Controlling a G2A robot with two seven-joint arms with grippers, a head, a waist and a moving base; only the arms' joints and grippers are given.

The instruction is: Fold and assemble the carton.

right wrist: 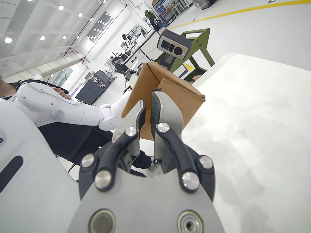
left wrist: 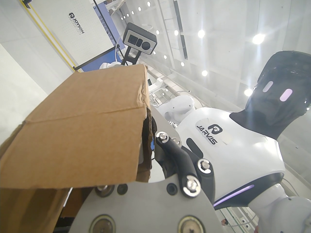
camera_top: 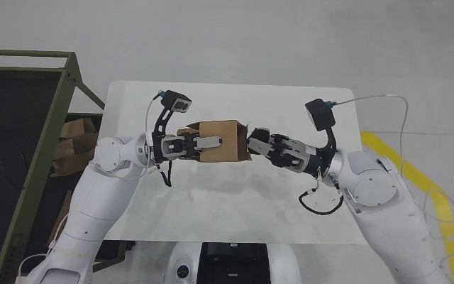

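One gripper holds a brown carton point(camera_top: 221, 140) over the middle of the white surface point(camera_top: 284, 206).
The left gripper point(camera_top: 206, 143) clamps the carton's left end, one finger lying along its top. The right gripper point(right wrist: 145, 112), fingers narrow, is at the carton's right end.

- Your desk point(camera_top: 213, 206) is white with rounded corners and stands on a pale grey floor point(camera_top: 213, 42).
- A yellow line point(camera_top: 386, 153) crosses the floor near one side.
- A green metal frame point(camera_top: 35, 54) stands at the other.
- Round ceiling lights point(left wrist: 258, 38) glare overhead.
- Shelving point(right wrist: 175, 3) lines the far hall.
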